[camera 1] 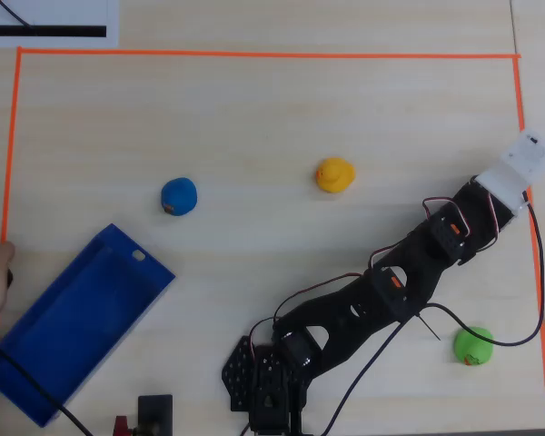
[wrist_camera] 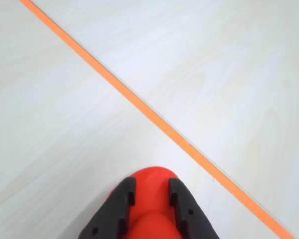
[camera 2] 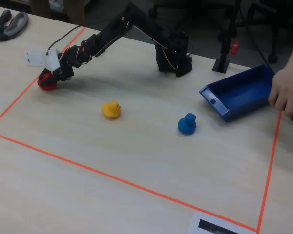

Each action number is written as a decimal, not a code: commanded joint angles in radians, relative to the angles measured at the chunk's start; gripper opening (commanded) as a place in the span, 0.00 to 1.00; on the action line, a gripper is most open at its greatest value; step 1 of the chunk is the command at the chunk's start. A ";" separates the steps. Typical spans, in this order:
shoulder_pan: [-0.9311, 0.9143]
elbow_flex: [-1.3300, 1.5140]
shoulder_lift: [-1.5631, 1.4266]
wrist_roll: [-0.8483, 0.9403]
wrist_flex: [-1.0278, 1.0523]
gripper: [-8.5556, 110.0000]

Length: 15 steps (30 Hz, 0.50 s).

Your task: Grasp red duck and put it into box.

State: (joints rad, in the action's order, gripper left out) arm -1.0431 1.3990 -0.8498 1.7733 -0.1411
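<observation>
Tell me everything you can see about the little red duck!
The small red duck looks like smooth, shiny rubber or plastic. In the wrist view only its rounded red top shows, squeezed between the two black fingers of the gripper. In the fixed view it sits low on the pale wooden table, right by the orange tape line. Its face and beak are hidden.

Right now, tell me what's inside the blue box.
The blue box looks empty in the overhead view: bare blue floor. In the fixed view most of the interior is visible and looks empty too.
</observation>
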 commanded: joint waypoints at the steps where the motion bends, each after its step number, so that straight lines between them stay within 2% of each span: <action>1: -0.006 -0.021 -0.075 -0.046 0.017 0.07; 5: 0.023 0.046 -0.201 -0.166 -0.018 0.07; 10: 0.104 0.189 -0.502 -0.345 0.020 0.07; 12: 0.158 0.235 -0.653 -0.430 0.140 0.07; 15: 0.275 0.291 -0.882 -0.572 0.426 0.07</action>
State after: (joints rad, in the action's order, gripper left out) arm -0.8544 1.6690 -1.3883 1.3484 0.1181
